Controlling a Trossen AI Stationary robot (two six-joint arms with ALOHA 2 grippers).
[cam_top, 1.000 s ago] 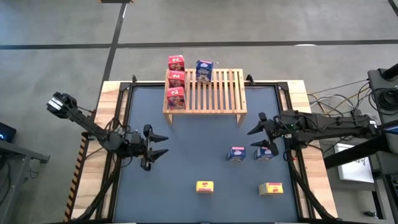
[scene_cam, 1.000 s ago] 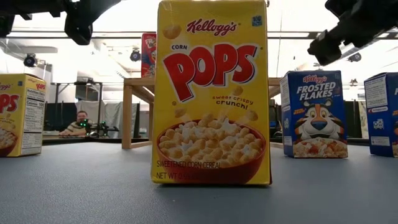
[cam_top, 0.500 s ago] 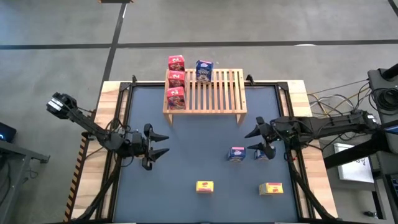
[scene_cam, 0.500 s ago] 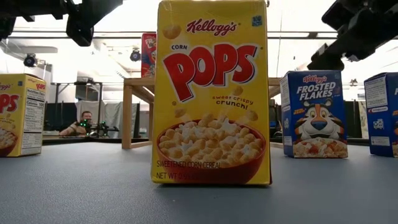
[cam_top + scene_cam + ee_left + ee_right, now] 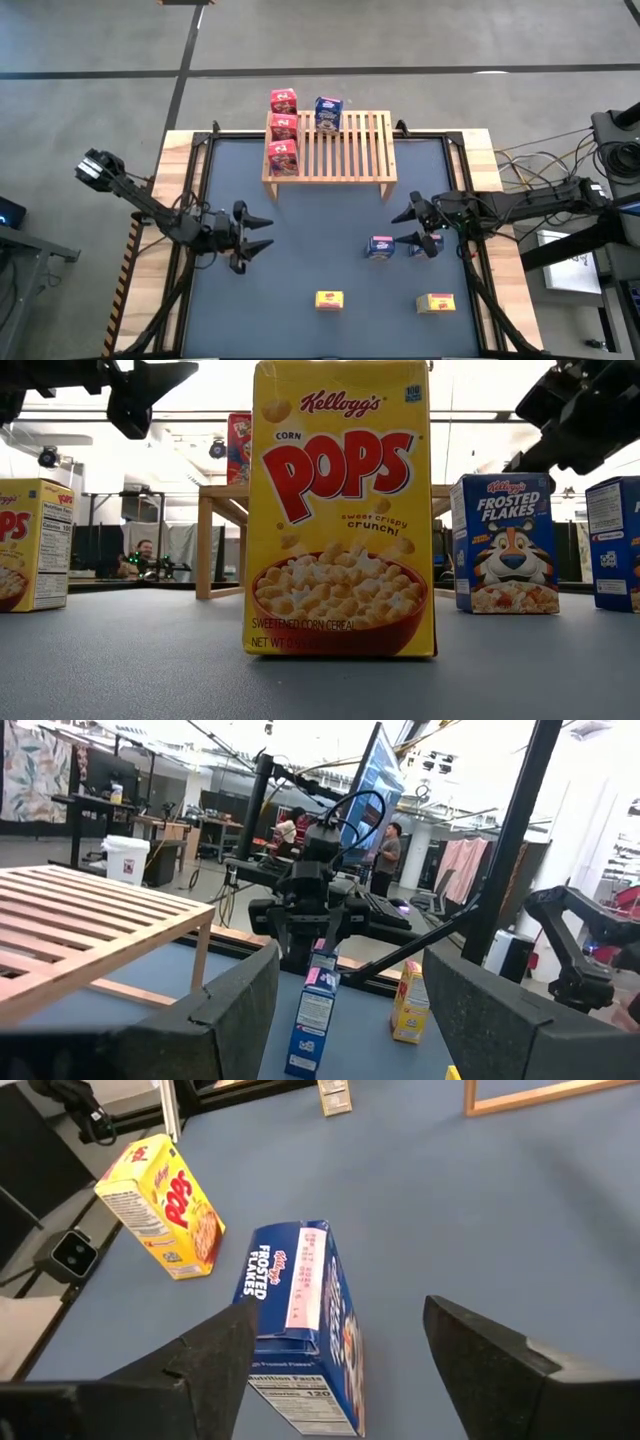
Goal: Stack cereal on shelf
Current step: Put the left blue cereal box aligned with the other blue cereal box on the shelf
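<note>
The wooden shelf (image 5: 330, 146) stands at the table's far side. Three red cereal boxes (image 5: 283, 128) in a row and one blue box (image 5: 327, 112) stand on its slats. Two blue boxes (image 5: 380, 247) (image 5: 428, 243) and two yellow boxes (image 5: 329, 299) (image 5: 435, 303) stand on the table. My right gripper (image 5: 404, 228) is open, its fingers pointing toward the left-hand blue box (image 5: 298, 1320) and apart from it. My left gripper (image 5: 264, 233) is open and empty over the table's left part.
The table has a raised frame (image 5: 200, 150) round a dark mat. In the low view a yellow box (image 5: 340, 510) stands close in front, another yellow box (image 5: 30, 545) at the left, and the blue boxes (image 5: 505, 545) at the right. People show in the room beyond the table.
My right gripper has moved down and a little toward the table's near edge, closing in on the left-hand blue box, and stays open. The boxes have not moved.
</note>
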